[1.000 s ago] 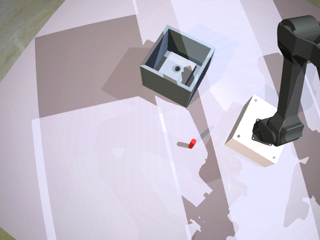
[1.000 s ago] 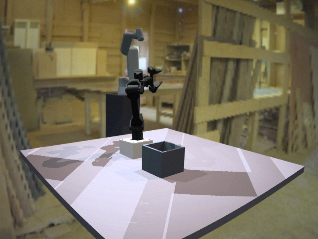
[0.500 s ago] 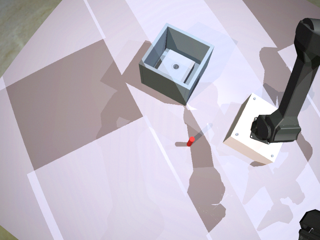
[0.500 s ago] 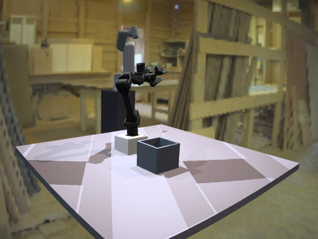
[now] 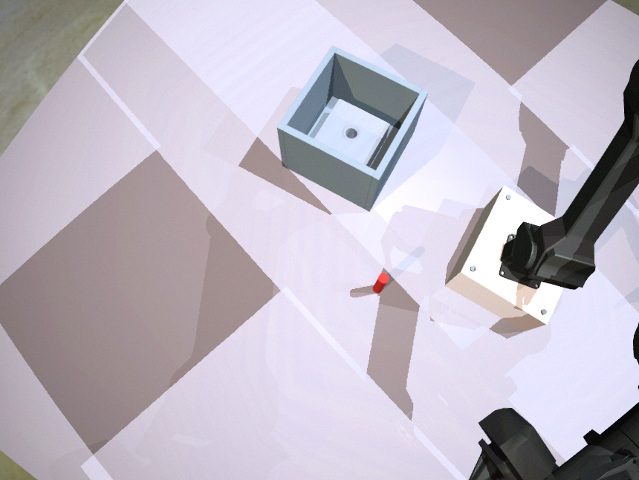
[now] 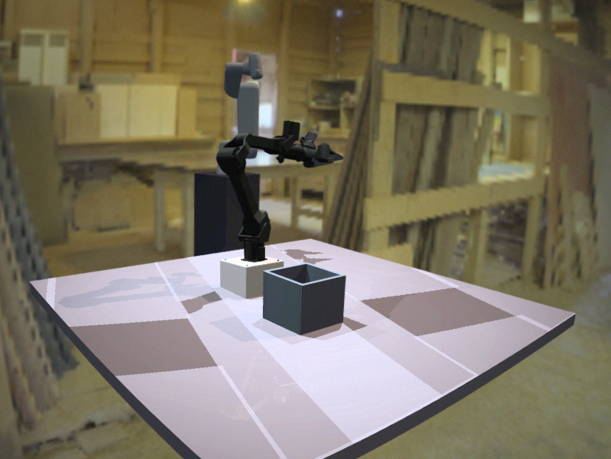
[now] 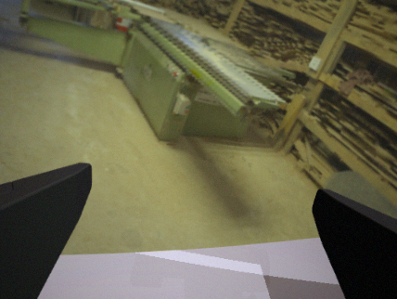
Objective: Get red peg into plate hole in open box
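The red peg (image 5: pixel 380 283) stands upright on the table in the top view, between the box and the arm's base and nearer the base. The open blue-grey box (image 5: pixel 330 167) (image 6: pixel 303 306) stands on the table. The pale plate (image 5: pixel 330 121) lies at its bottom, and its round hole (image 5: pixel 351 133) shows empty. My gripper (image 6: pixel 339 157) (image 7: pixel 206 188) is open with nothing between its fingers. It is high above the table, far from the peg, and points outward. In the top view only part of the hand shows at the lower right. The peg is hidden in the exterior view.
The arm stands on a white base block (image 5: pixel 487 258) (image 6: pixel 239 278), to the right of the peg in the top view. The table (image 5: pixel 154 413) (image 6: pixel 320 395) bears broad shadows and light stripes. Its edge shows in all views. A grey arm (image 6: pixel 248 111) stands on a dark pedestal behind the table.
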### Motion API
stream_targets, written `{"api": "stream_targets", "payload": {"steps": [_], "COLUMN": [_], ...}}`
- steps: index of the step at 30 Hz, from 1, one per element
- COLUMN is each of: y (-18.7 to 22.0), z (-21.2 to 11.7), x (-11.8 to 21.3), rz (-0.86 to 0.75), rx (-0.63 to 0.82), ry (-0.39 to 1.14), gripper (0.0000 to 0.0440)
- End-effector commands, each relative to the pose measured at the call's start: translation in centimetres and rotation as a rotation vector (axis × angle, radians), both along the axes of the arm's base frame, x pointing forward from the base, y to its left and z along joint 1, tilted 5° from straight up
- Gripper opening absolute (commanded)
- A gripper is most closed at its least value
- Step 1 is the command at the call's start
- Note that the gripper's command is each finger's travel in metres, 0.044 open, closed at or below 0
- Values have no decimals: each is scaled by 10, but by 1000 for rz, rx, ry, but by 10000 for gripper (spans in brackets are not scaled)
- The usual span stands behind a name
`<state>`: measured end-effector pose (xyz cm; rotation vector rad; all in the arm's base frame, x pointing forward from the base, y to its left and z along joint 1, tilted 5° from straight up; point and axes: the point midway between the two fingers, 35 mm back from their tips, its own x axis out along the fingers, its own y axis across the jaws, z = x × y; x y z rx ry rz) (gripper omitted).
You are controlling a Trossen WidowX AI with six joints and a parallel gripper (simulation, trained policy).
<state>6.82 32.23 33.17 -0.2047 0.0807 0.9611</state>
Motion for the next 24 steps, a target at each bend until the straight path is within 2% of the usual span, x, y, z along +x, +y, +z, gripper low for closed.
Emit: {"api": "stream_targets", "payload": {"steps": [1,12,24], "y": [0,-17,-54], "z": [-14,-60,-108], "x": [16,64,101], "rz": [-58,-297,-608], "rx": [-14,-40,-47], "ry": [112,433,735], "gripper": [440,440,440]}}
